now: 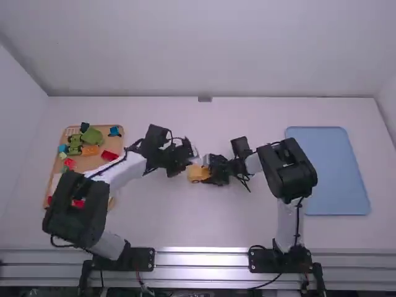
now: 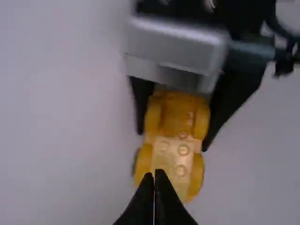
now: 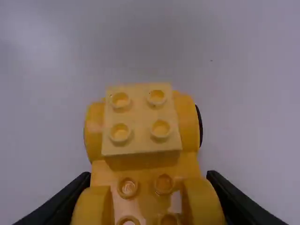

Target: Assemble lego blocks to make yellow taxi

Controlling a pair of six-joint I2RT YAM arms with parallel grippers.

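Note:
The yellow car base point(image 1: 197, 173) lies mid-table, with my right gripper point(image 1: 209, 171) at its right end and my left gripper point(image 1: 188, 162) close by its left end. From the right wrist, the base point(image 3: 145, 161) carries a pale yellow block point(image 3: 140, 136) with studs on its far end; my right gripper point(image 3: 149, 180) is shut on the base, one finger along each side. In the left wrist view, my left gripper point(image 2: 153, 173) is shut with its fingertips together, at the end of the base point(image 2: 180, 115) with the pale block point(image 2: 171, 159).
A wooden tray point(image 1: 110, 131) at the left holds several green, red, orange and blue blocks, partly behind the left arm. A blue tray point(image 1: 334, 173) lies at the right. The right arm's gripper body point(image 2: 173, 47) stands over the far end of the base.

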